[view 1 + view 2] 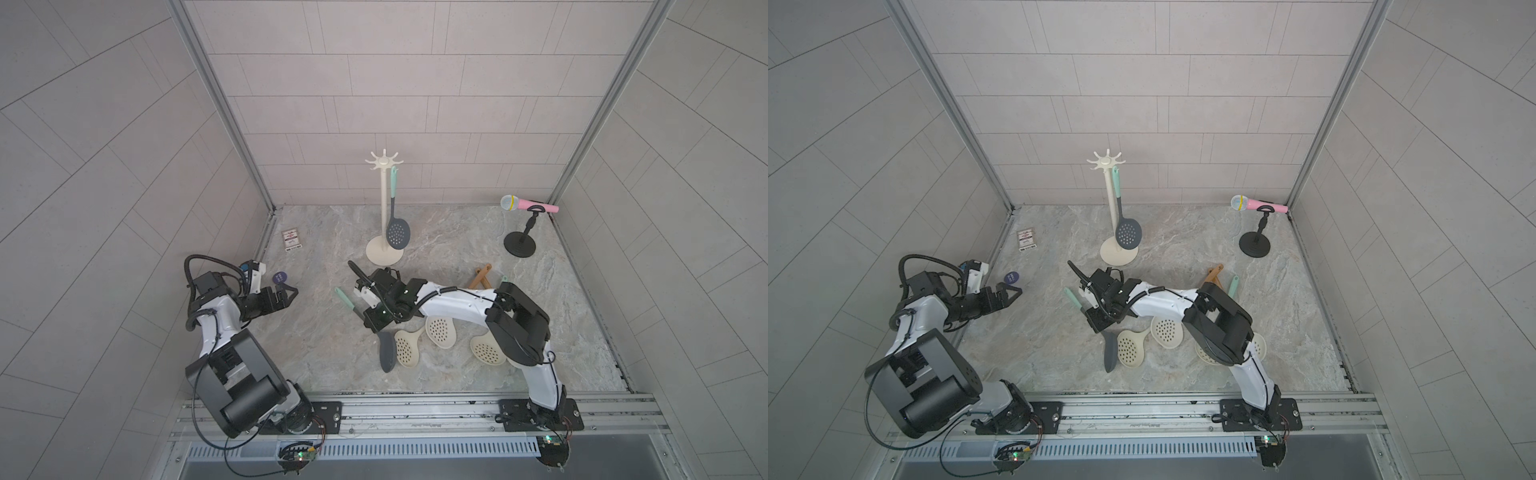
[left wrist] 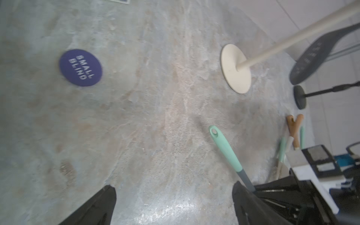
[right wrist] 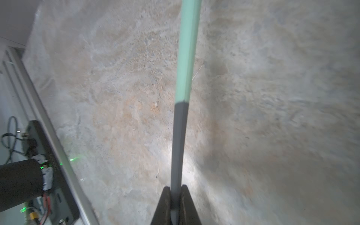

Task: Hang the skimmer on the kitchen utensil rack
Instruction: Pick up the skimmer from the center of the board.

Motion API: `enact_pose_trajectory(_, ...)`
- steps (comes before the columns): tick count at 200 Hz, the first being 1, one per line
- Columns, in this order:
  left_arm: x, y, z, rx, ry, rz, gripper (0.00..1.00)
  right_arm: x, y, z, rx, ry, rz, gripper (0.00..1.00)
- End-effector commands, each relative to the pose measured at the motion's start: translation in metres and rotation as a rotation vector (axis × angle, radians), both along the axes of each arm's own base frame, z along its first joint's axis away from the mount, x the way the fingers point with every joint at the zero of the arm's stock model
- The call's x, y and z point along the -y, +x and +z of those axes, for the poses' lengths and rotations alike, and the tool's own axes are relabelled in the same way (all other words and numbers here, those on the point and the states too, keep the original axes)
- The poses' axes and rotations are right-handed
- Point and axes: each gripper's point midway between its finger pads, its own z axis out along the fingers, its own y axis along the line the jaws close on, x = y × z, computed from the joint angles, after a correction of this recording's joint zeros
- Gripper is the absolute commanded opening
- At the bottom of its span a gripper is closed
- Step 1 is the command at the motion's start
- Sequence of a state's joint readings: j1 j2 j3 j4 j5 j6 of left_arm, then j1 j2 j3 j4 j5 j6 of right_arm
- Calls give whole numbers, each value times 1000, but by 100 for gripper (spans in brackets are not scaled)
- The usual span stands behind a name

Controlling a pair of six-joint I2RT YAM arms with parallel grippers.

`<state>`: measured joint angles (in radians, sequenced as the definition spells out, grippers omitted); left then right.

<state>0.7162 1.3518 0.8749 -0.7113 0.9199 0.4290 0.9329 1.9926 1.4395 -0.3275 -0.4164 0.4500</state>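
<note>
The skimmer (image 3: 180,136) is pinched by its grey shaft between the right fingers (image 3: 164,204) at mid-desk (image 1: 316,340); the left fingers (image 2: 97,210) are spread, empty, near the left edge.

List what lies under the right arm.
Four cream skimmer heads poke out beneath the right arm; two wooden handles and a mint handle show beyond it. The arm covers their middles, so which joins which is hidden.

The counter (image 1: 316,340) is marbled grey and tan; the rack (image 1: 382,208), cream. The hanging skimmer (image 1: 397,233) has a mint handle and a dark grey, hole-dotted head. The skimmer in front of the rack (image 3: 182,78) has a mint handle, grey neck. The microphone (image 1: 534,205) is pink, yellow-banded; the disc (image 2: 80,67) purple, white-lettered.
</note>
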Motion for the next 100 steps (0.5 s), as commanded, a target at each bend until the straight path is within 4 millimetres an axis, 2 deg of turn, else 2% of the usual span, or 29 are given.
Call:
enact_pose_trajectory(1,21,-4,22,130,-32,-106,100,1,3,59,20,209,-3,0)
enact_pose_trajectory(12,19,-4,22,136,-8,-97,100,6,3,74,15,304,-11,0)
enact_pose_trajectory(29,14,-3,20,133,21,-76,100,16,8,110,38,476,-36,0)
enact_pose_trajectory(43,11,-2,16,127,32,-53,100,30,19,130,74,576,-80,0)
enact_pose_trajectory(61,8,-2,12,121,45,-33,100,42,27,150,91,640,-93,0)
enact_pose_trajectory(100,1,0,9,118,79,4,100,55,32,191,152,729,-80,0)
